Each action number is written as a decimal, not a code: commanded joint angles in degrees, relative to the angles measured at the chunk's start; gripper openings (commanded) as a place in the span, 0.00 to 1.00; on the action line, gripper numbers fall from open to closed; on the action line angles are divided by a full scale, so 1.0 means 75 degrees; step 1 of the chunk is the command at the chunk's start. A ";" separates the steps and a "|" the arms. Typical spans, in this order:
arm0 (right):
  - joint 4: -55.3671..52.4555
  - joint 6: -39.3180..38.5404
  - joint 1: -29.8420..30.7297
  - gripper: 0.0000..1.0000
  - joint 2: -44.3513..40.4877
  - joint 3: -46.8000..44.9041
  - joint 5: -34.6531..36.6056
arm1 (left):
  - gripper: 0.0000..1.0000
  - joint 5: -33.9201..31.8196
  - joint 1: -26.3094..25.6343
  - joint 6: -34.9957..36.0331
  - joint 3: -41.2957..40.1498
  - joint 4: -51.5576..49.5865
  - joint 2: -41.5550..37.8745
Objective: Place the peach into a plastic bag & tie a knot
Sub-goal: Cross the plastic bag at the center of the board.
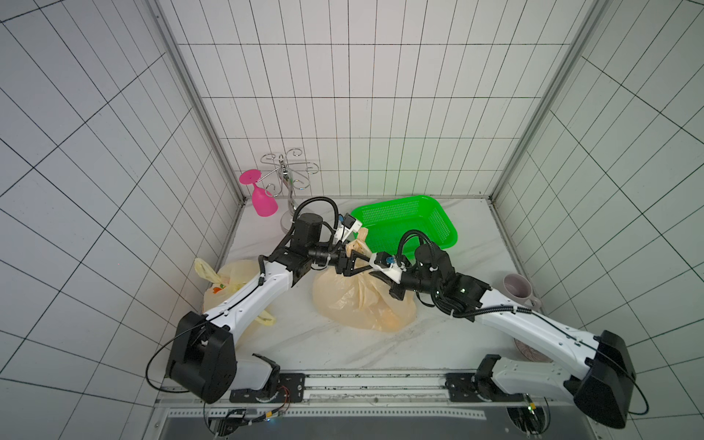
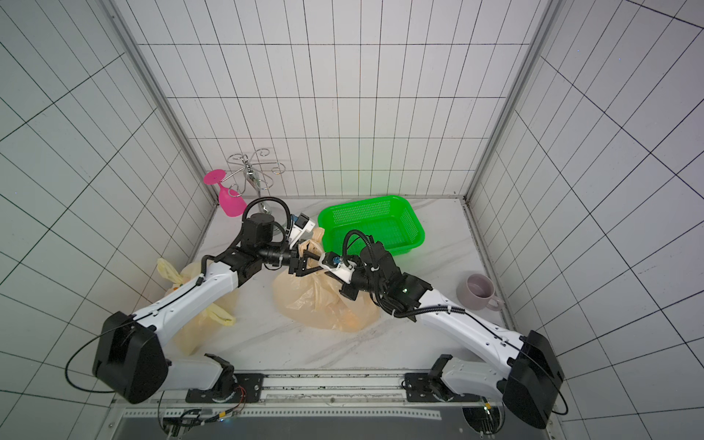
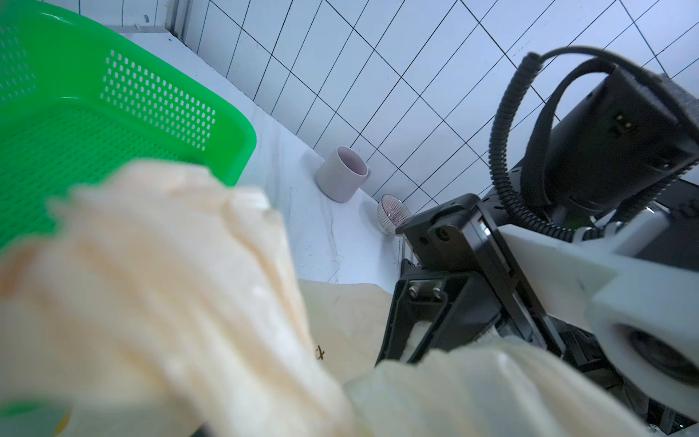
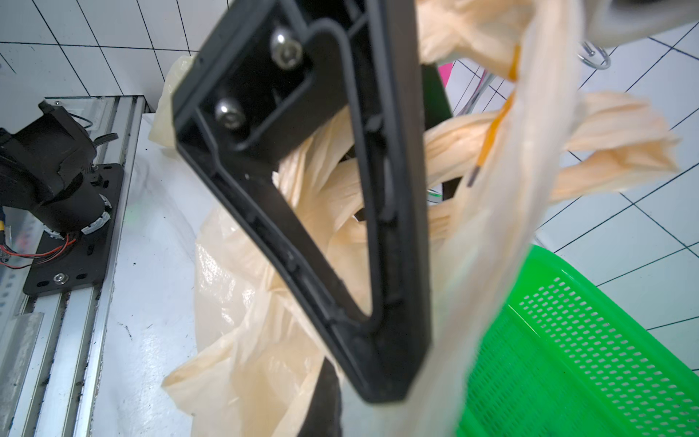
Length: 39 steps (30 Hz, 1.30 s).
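Note:
The pale orange plastic bag lies mid-table, and an orange round shape, the peach, shows through its near right corner. Its twisted handles rise between the two arms. My left gripper reaches in from the left, open, with handle plastic around its black finger. In the left wrist view plastic hides its jaws. My right gripper is shut on bag plastic, which is also seen pinched in its fingers.
A green basket stands just behind the bag. A second filled bag lies under my left arm. A pink wine glass hangs from a metal rack at the back left. Mug and bowl stand at the right.

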 commanded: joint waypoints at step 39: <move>-0.3160 0.6802 -0.1415 0.66 0.1733 0.5335 -0.1775 | 0.23 0.0336 -0.0027 0.0208 -0.0380 0.1109 -0.0247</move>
